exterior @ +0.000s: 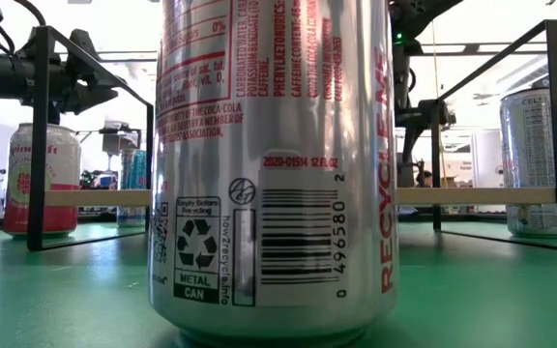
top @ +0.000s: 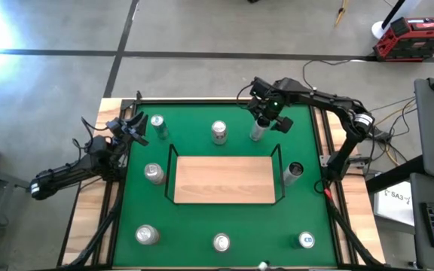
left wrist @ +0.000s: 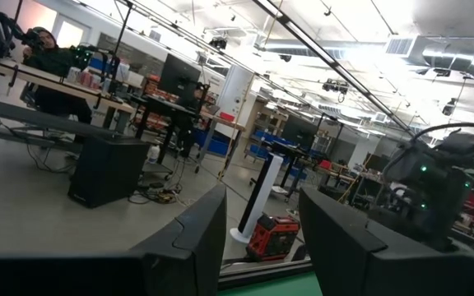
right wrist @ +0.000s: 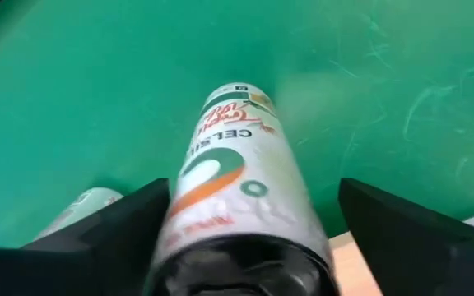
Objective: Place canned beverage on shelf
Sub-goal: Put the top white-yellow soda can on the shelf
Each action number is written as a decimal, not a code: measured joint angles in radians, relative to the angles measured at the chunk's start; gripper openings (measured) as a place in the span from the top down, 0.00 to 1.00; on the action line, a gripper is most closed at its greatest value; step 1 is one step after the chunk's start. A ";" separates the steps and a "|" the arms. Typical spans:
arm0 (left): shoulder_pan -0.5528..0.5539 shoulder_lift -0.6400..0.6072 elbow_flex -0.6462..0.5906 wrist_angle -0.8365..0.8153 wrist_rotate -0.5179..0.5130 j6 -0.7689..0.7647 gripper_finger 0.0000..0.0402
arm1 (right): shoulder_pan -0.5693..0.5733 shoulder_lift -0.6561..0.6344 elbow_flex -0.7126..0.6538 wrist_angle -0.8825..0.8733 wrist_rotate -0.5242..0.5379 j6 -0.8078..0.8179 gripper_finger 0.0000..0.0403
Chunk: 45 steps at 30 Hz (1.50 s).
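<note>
Can (right wrist: 237, 189) between spread right tool (right wrist: 245, 238) fingers

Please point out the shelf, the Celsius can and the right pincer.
shelf (top: 224, 181), high view, bare wood board.
Celsius can (right wrist: 229, 185), right wrist view, printed side.
right pincer (top: 266, 124), high view, between its fingertips.

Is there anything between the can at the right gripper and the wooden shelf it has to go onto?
Nothing, the shelf is open along the near edge. The Celsius can sits between the right gripper's spread fingers just outside it, and the light-wood shelf board shows bare. The silver can beside it stands off to the side.
</note>
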 joint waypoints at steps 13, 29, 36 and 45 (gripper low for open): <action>0.000 0.000 0.000 0.000 0.000 0.000 0.66 | -0.005 0.000 0.014 0.050 0.080 -0.158 0.05; 0.000 0.000 0.000 0.000 0.000 0.000 0.66 | -0.005 -0.001 0.131 -0.016 0.178 -0.810 0.05; 0.000 0.000 0.000 0.000 0.000 0.000 0.66 | -0.002 -0.002 0.150 -0.018 0.178 -1.144 0.05; 0.000 0.000 0.000 0.000 0.000 0.000 0.66 | -0.003 -0.002 0.214 -0.032 0.176 -1.192 0.05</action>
